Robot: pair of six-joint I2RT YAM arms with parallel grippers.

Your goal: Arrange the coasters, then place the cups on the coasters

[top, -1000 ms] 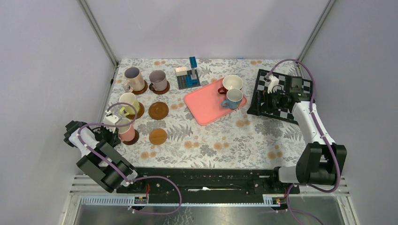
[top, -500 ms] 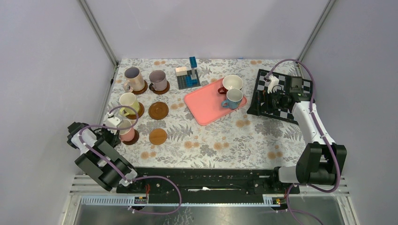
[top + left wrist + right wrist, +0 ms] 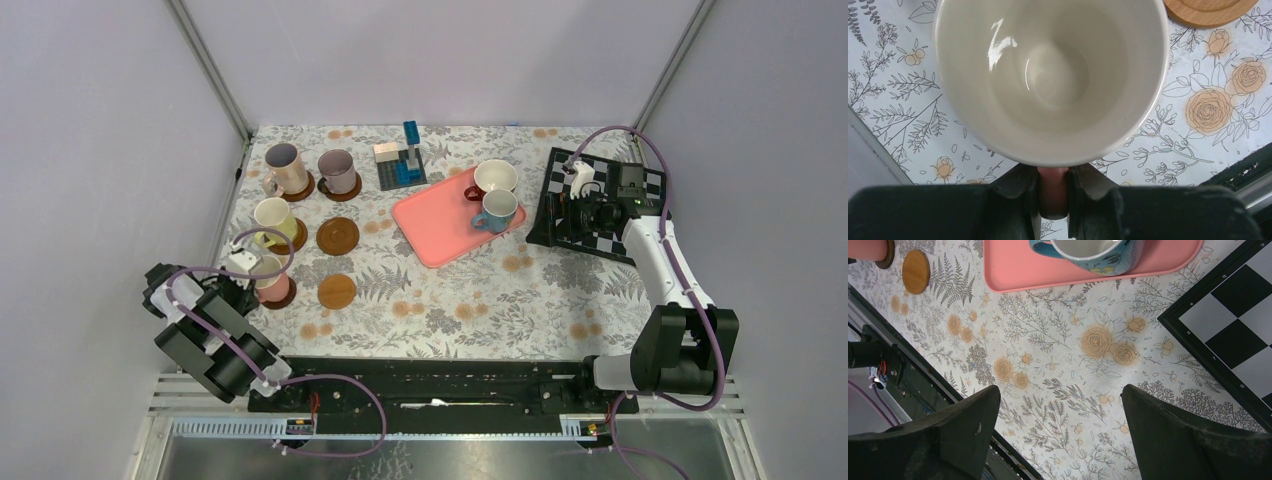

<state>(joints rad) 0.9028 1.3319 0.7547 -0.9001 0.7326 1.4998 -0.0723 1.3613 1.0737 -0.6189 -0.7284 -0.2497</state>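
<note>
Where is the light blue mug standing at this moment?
Top view: the light blue mug stands on the pink tray's right end, just in front of the white mug, left of the chessboard.

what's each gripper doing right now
left gripper: shut on the handle of the salmon pink cup
right gripper: open, holding nothing

No text is legible; tiny marks edging the chessboard (image 3: 1228, 325) are too small to read.
</note>
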